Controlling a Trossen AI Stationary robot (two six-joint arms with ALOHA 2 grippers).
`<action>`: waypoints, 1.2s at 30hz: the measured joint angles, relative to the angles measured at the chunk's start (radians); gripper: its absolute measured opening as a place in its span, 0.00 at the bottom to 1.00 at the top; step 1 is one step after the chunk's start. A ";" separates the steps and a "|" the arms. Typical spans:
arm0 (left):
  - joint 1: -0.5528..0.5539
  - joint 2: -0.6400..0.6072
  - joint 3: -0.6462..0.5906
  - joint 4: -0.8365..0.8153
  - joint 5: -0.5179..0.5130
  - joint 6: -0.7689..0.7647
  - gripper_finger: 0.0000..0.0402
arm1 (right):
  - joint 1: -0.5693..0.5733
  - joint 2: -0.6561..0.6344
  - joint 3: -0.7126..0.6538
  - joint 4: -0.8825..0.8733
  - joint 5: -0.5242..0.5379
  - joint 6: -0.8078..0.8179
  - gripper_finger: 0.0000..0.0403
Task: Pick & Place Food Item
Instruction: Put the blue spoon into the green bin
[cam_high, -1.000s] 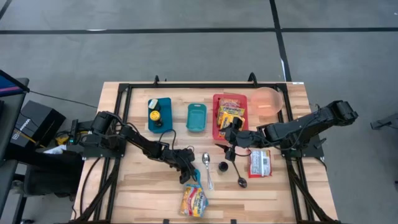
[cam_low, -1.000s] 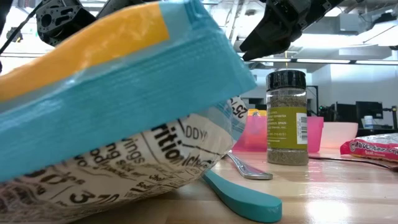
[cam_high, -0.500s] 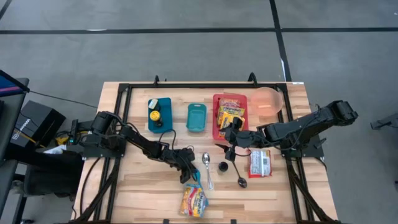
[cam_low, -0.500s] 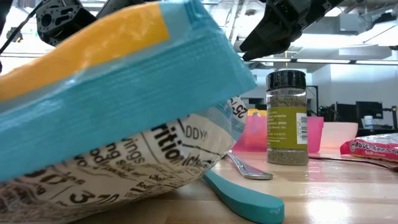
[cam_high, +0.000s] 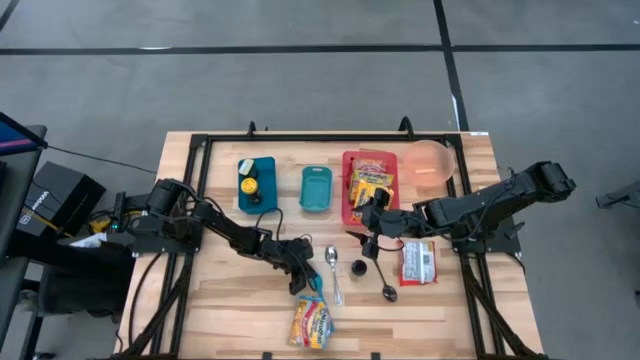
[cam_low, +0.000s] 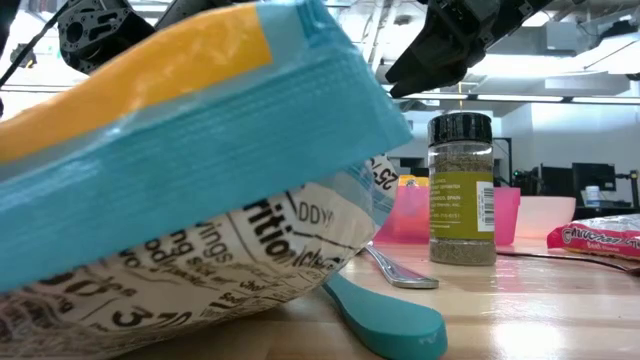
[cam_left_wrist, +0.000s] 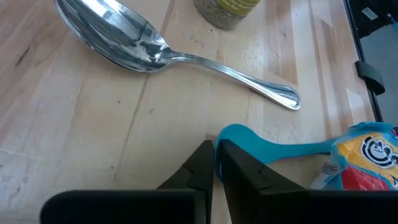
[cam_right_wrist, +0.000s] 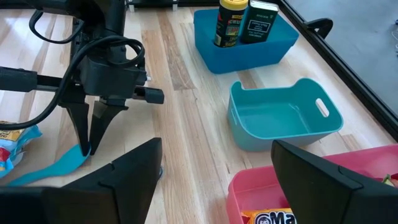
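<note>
**Count of Items on the Table**

Three bins stood along the far side: one dark blue bin (cam_high: 257, 184), one teal bin (cam_high: 316, 189) and one red bin (cam_high: 369, 186). There was one pink bowl (cam_high: 431, 162). Two snack bags lay out: one colourful bag (cam_high: 312, 323) and one red-and-white packet (cam_high: 417, 262). One metal spoon (cam_high: 334, 270), one teal spoon (cam_left_wrist: 283, 147), one black spoon (cam_high: 386, 285) and one spice jar (cam_low: 461, 189) completed it.
</note>
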 joint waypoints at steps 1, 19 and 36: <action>0.000 0.000 0.000 0.000 0.000 0.000 0.05 | 0.000 0.000 0.000 0.000 0.000 0.000 0.74; 0.000 -0.001 0.000 0.008 -0.013 0.021 0.02 | 0.000 0.000 0.000 0.000 0.000 0.000 0.74; 0.027 -0.063 0.000 -0.017 -0.026 0.068 0.01 | 0.000 0.000 0.000 -0.007 0.000 0.000 0.74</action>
